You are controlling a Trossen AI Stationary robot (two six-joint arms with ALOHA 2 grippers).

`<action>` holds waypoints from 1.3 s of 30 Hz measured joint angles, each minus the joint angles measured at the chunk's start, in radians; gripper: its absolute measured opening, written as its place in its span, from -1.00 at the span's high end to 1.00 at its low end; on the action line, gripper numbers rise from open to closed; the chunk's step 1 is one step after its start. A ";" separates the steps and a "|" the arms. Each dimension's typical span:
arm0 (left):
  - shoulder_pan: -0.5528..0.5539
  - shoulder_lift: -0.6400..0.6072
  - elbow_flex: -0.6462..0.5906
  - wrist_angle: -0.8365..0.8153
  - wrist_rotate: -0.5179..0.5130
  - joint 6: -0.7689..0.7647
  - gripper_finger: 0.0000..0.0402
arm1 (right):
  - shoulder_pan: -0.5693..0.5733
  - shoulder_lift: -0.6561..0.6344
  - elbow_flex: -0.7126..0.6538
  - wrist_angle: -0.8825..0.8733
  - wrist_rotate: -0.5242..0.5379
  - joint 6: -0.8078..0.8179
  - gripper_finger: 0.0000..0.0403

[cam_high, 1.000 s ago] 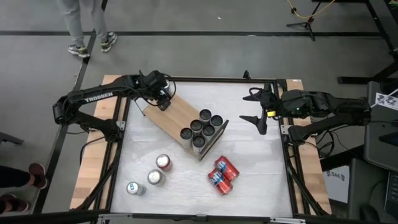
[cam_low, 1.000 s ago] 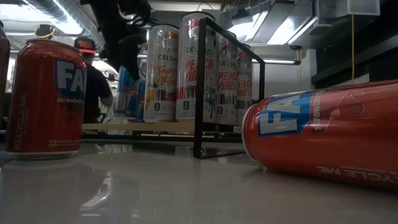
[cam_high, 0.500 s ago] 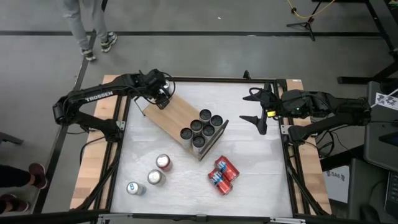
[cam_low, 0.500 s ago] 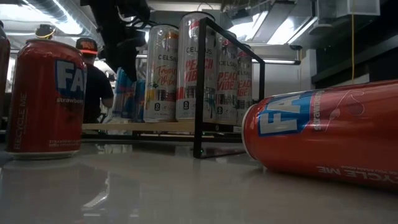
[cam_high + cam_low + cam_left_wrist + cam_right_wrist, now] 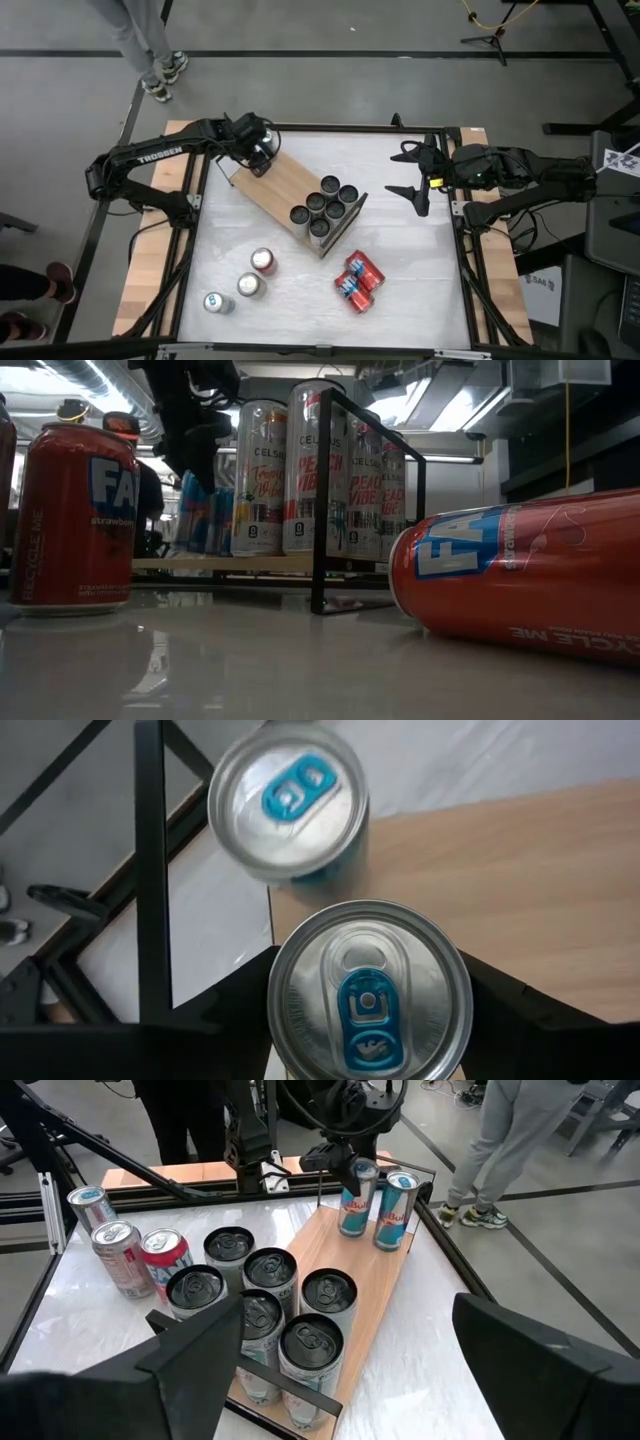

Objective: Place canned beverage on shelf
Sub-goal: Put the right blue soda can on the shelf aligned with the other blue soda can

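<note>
The shelf (image 5: 283, 183) is a light-wood board on a black wire frame, lying slantwise on the white table. Several tall dark-topped cans (image 5: 322, 205) stand at its near-right end. My left gripper (image 5: 258, 160) is over its far-left end, shut on a blue-and-silver can (image 5: 368, 990). A second such can (image 5: 288, 798) stands on the board beside it; both show in the right wrist view (image 5: 352, 1202) (image 5: 396, 1210). My right gripper (image 5: 415, 187) is open and empty at the table's right edge. My left gripper pinches the blue-and-silver can between its two fingers, one finger (image 5: 235, 1000) on each side of the can's upper wall (image 5: 282, 982). The fingers come from above, pointing down. The can is upright over the board; whether its bottom rests on the board I cannot tell.
Three upright cans stand on the table near the left: one red (image 5: 263, 261) and two silver (image 5: 250, 285) (image 5: 215, 302). Two red cans (image 5: 358, 280) lie on their sides near the middle. A person (image 5: 150, 40) walks beyond the far edge.
My left gripper has sunk a little with the blue-and-silver can at the shelf's far-left end and stays shut on it. The person beyond the far edge has stepped along.
</note>
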 joint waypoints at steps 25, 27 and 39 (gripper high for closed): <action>0.000 0.000 0.000 0.003 -0.005 -0.003 -0.20 | 0.000 0.000 0.000 0.000 0.000 0.000 -0.75; 0.000 0.000 0.000 0.004 -0.005 -0.003 -0.20 | 0.000 0.000 0.000 0.000 0.000 0.000 -0.75; 0.000 0.000 0.000 0.018 -0.005 -0.003 -0.21 | 0.000 0.000 0.000 0.000 0.000 0.000 -0.75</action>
